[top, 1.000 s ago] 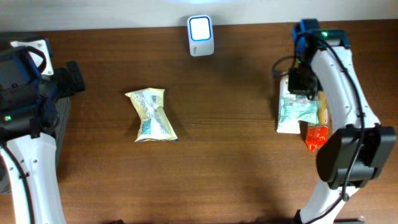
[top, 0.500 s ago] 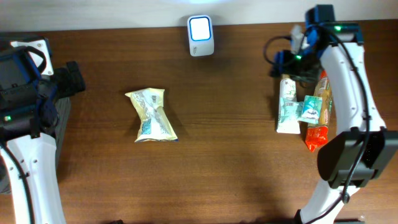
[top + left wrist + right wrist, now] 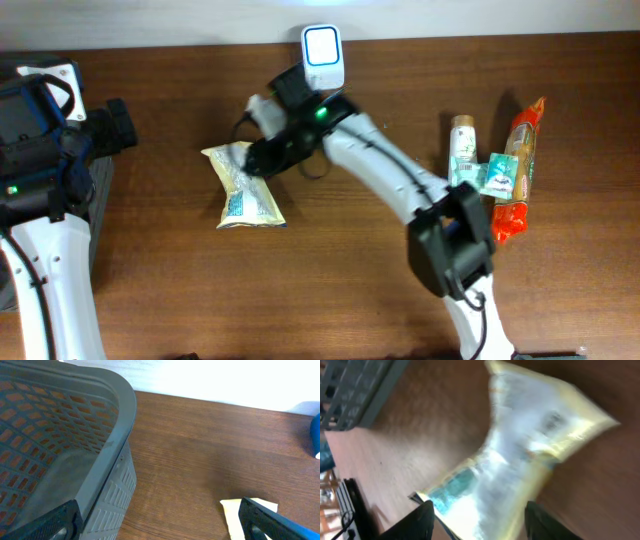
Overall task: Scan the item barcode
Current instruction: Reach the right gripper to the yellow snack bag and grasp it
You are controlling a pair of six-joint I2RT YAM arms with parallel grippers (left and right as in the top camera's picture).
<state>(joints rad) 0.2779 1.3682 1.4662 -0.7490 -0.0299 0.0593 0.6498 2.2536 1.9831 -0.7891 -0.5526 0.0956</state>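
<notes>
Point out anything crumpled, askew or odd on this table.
The yellow packet left of centre is crumpled, pinched and twisted at its waist rather than lying flat. On the right, a small green sachet lies tilted across the edge of the white pack. Nothing looks spilled.

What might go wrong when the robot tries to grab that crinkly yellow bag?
The yellow bag is shiny and scrunched in the middle, so the open right gripper might slip or pinch only an edge. I can't see a barcode on it; if it's in a crease or underneath, the scanner might not read it.
</notes>
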